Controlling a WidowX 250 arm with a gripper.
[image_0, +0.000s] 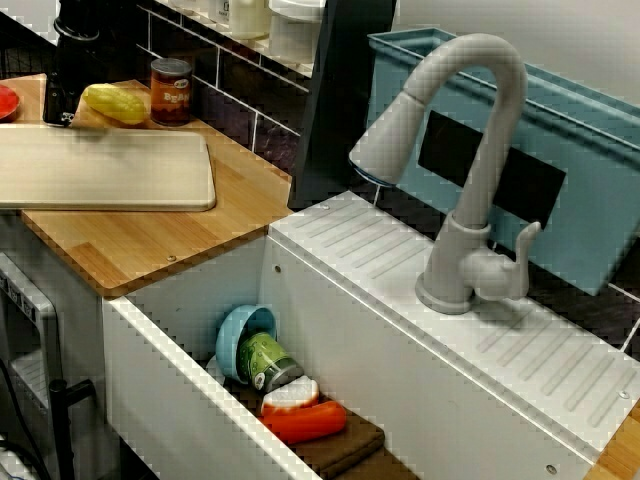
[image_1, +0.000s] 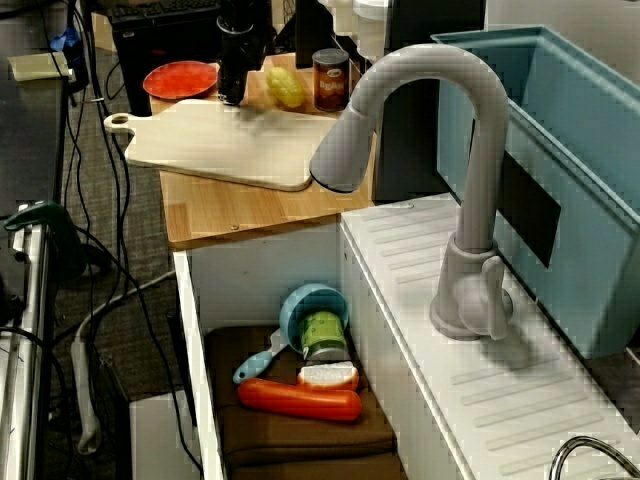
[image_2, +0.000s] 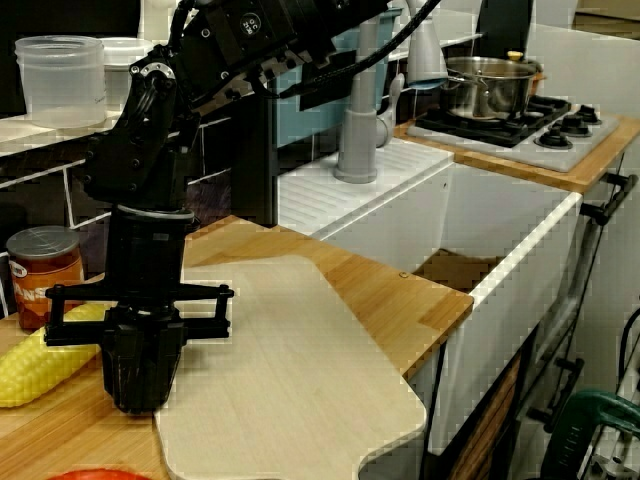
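In the side view my black gripper (image_2: 140, 392) points straight down at the near corner of a pale cutting board (image_2: 290, 380), its tips at the board's surface. Its fingers look pressed together with nothing between them. A yellow corn cob (image_2: 40, 365) lies right beside it on the wooden counter, close to the fingers. Behind the cob stands a red-labelled can (image_2: 42, 275). The view from above shows the gripper (image_0: 62, 105) just left of the cob (image_0: 117, 103) and the can (image_0: 171, 90).
A red plate (image_1: 180, 78) lies past the board's handle end. The sink holds a blue bowl (image_1: 310, 300), a green can (image_1: 325, 335), an orange-red vegetable (image_1: 300, 400) and a brown cloth (image_1: 300, 440). A grey faucet (image_1: 440, 150) arches over it. A pot (image_2: 485, 85) sits on the stove.
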